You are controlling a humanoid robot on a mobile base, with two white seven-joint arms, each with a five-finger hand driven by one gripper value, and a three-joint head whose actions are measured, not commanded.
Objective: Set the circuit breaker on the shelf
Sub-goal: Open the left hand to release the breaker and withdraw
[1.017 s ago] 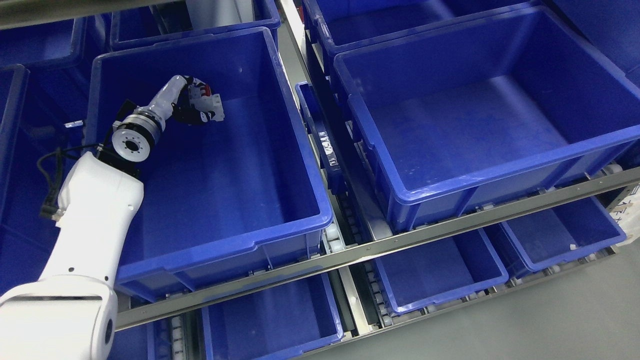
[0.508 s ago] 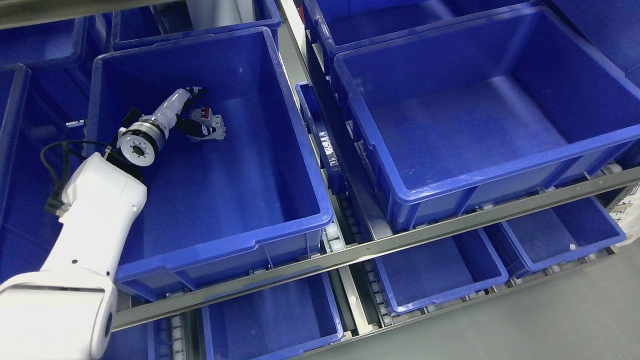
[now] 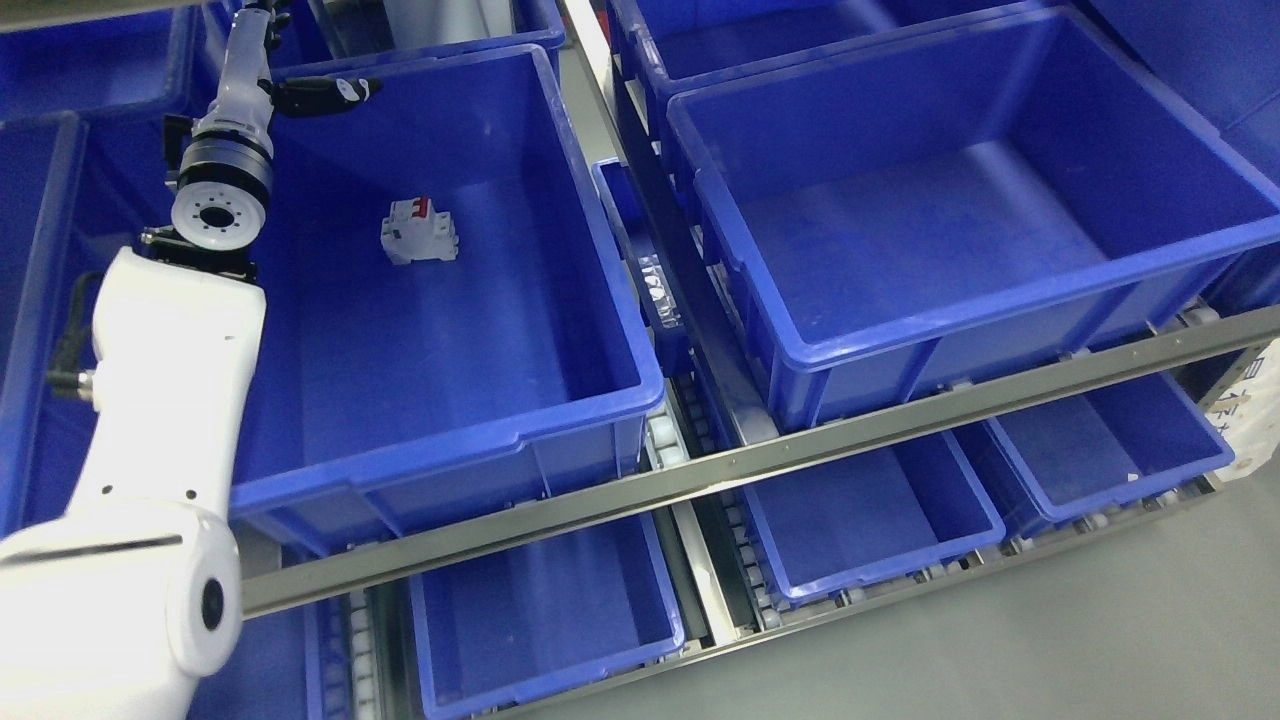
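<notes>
Near edge: steel shelf rail (image 3: 800,455) runs across the front, lower-tier bins under it hold nothing visible.

Left arm (image 3: 150,400) comes in from the lower left and reaches up along the left wall of the big left blue bin (image 3: 440,455).

Circuit breaker (image 3: 419,231) sits on the floor of that bin, far part, about midway across, white body with red toggles up, roughly upright, touching nothing but the bin floor.

Left hand (image 3: 290,85) is at the bin's far-left corner, above the rim, well apart from the breaker. One dark finger (image 3: 330,92) sticks out to the right, the others run off the top edge. It holds nothing and looks relaxed, not curled.

Right arm not in view. Right bin (image 3: 960,310) holds nothing I can see.

Judgement: the place step looks done, since the breaker is in a shelf bin and free of the hand. This is the retreat phase. Next move only needs the hand and wrist to clear the bin's far-left rim and the rack above without clipping them.
</notes>
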